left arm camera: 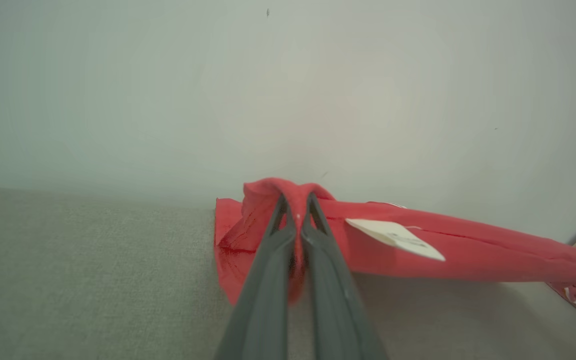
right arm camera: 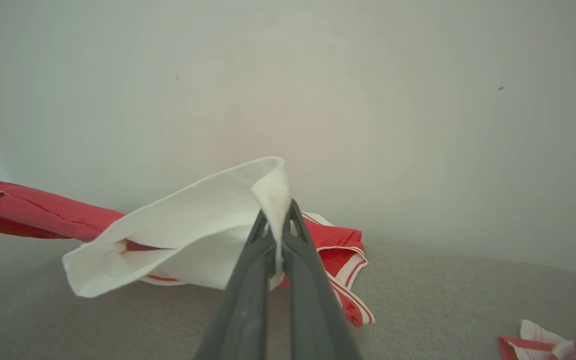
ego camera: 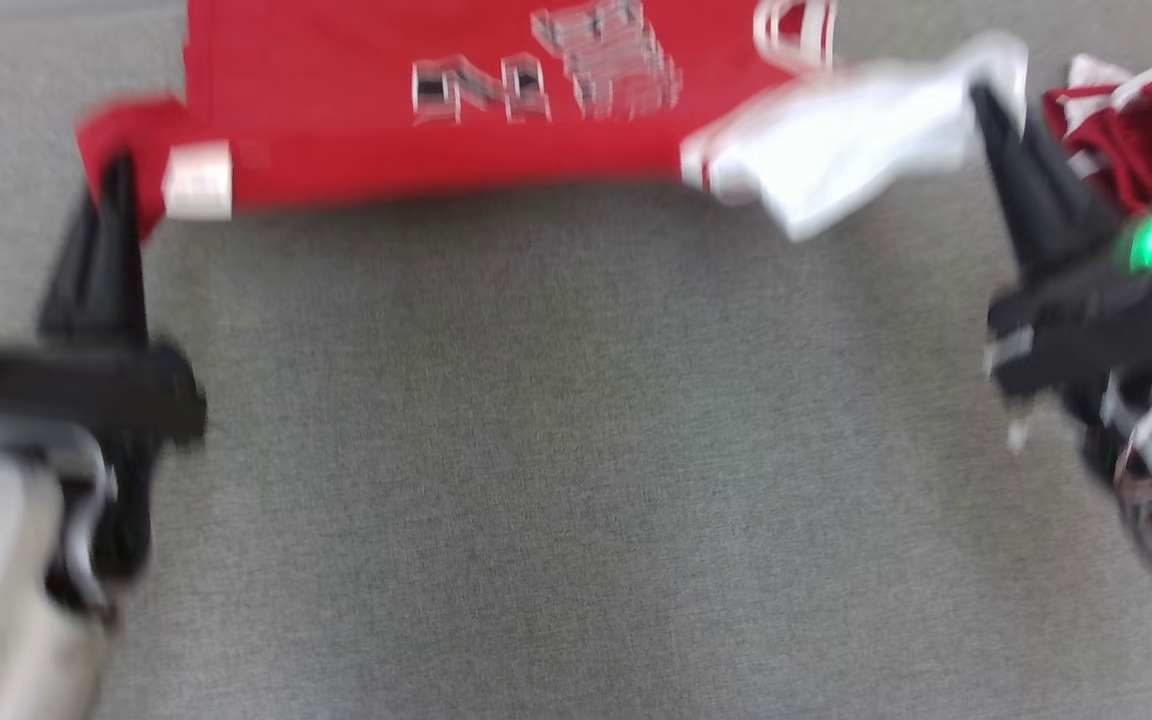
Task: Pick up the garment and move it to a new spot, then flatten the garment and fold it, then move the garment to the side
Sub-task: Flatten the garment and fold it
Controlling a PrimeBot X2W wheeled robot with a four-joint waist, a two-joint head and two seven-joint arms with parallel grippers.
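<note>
The garment (ego camera: 456,110) is red with white sleeves and pale lettering, stretched across the top of the head view above the grey surface. My left gripper (ego camera: 121,170) is shut on its red left corner, beside a white tag (ego camera: 198,180). In the left wrist view the fingers (left arm camera: 295,220) pinch a red fold of the garment (left arm camera: 418,245), lifted off the surface. My right gripper (ego camera: 986,100) is shut on the white sleeve (ego camera: 836,150). The right wrist view shows its fingers (right arm camera: 279,225) clamped on the white cloth (right arm camera: 188,225), which hangs in the air.
Grey fabric surface (ego camera: 556,450) spreads below the garment. Another red and white garment (ego camera: 1136,120) lies bunched at the far right, its edge visible in the right wrist view (right arm camera: 553,345). A pale wall (left arm camera: 288,90) stands behind the surface.
</note>
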